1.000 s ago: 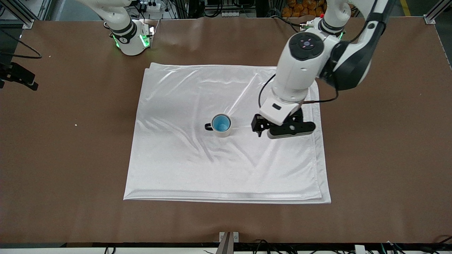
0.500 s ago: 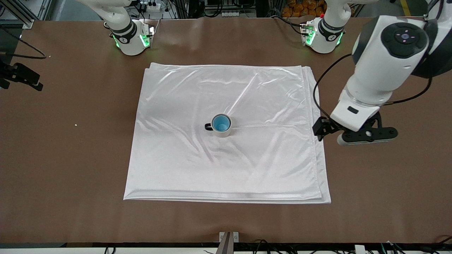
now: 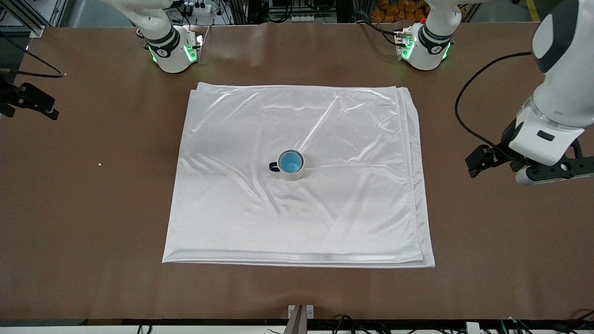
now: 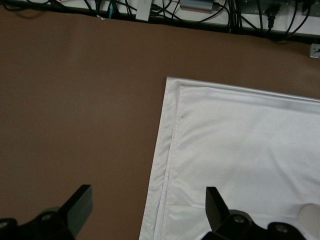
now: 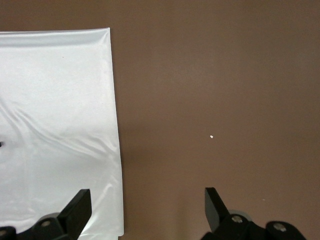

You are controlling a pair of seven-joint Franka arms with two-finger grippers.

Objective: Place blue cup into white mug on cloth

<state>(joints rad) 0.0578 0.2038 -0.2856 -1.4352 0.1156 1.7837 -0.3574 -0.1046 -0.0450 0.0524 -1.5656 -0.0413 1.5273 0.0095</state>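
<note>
The blue cup (image 3: 291, 162) sits upright inside the white mug (image 3: 293, 175), whose black handle points toward the right arm's end. The mug stands near the middle of the white cloth (image 3: 297, 213). My left gripper (image 3: 552, 172) is open and empty, over bare table past the cloth's edge at the left arm's end. In the left wrist view its fingers (image 4: 80, 202) straddle the cloth's folded edge (image 4: 165, 165). My right gripper (image 5: 147, 197) is open and empty over bare table past the cloth's edge (image 5: 116, 130) at the right arm's end. It waits there.
The brown table (image 3: 487, 241) surrounds the cloth. A small white speck (image 3: 99, 163) lies on it toward the right arm's end and also shows in the right wrist view (image 5: 211, 136). Cables and fixtures (image 4: 200, 10) run along the table's edge.
My left gripper has swung away from beside the mug, off the cloth, toward the left arm's end of the table. The mug with the cup in it has not moved.
</note>
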